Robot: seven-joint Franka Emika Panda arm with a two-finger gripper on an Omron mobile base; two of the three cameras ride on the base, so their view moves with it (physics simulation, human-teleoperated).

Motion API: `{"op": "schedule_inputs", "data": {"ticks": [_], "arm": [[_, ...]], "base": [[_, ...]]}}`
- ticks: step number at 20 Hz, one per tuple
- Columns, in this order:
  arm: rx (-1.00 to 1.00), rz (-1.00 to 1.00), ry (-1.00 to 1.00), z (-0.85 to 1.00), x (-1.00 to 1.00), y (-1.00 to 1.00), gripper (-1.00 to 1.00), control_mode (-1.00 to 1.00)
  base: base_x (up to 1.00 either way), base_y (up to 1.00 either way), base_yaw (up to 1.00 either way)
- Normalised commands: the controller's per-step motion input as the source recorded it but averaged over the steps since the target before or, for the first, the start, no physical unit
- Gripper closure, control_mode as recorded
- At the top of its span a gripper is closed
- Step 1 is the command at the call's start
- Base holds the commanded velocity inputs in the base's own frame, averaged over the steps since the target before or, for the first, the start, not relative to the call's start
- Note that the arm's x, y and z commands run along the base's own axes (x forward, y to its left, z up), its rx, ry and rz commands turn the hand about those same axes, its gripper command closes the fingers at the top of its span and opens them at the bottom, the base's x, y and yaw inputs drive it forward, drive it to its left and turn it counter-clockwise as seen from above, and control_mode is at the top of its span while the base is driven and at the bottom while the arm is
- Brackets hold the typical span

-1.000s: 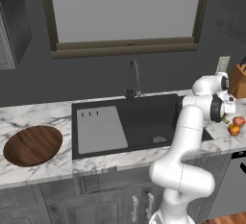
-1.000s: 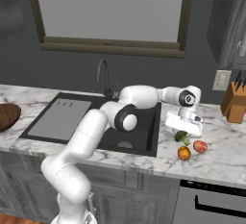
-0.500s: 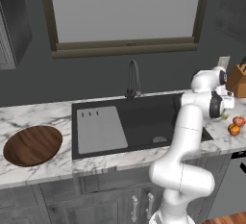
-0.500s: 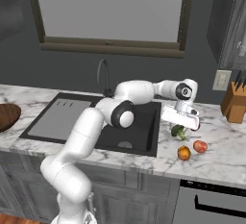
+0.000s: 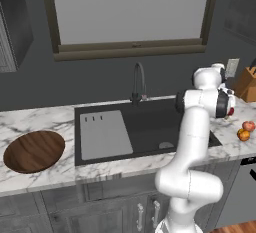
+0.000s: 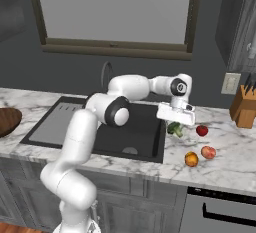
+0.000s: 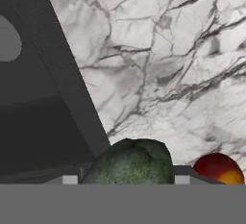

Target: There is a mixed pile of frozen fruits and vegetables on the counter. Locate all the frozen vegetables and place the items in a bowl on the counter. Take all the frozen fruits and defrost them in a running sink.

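holding the broccoli (image 7: 130, 163) between them, your fingers (image 6: 175, 125) look pinched on its bumpy green head, lifted just clear of the counter (image 6: 220, 164) beside the sink (image 6: 140, 132). judge it light, stiff and frosty-slick, so grip across the crown, not the stem. the bright red item (image 6: 201, 130) and two fruits (image 6: 199, 155) lie near on the marble. your arm reaches out level over the basin, hand pointing down; the wooden bowl (image 5: 34, 151) waits well apart, far left.

Bowl (image 6: 7, 119) cut by edge; broccoli (image 7: 132, 163) hides fingertips.
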Motion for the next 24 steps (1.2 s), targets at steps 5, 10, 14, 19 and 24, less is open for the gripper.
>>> {"op": "schedule_inputs", "data": {"ticks": [5,10,14,19,24], "arm": [[-0.04,0.03,-0.02,0.34,-0.13,0.44,1.0,-1.0],[-0.01,-0.01,-0.09,0.33,-0.11,0.38,1.0,-1.0],[0.01,0.01,-0.11,0.29,-0.19,0.29,1.0,-1.0],[0.0,0.06,-0.08,0.25,-0.14,0.39,1.0,-1.0],[0.0,0.11,-0.07,0.05,-0.13,0.37,1.0,-1.0]], "base": [[0.0,0.0,0.0],[0.0,0.0,0.0],[0.0,0.0,0.0],[0.0,0.0,0.0],[0.0,0.0,0.0]]}}
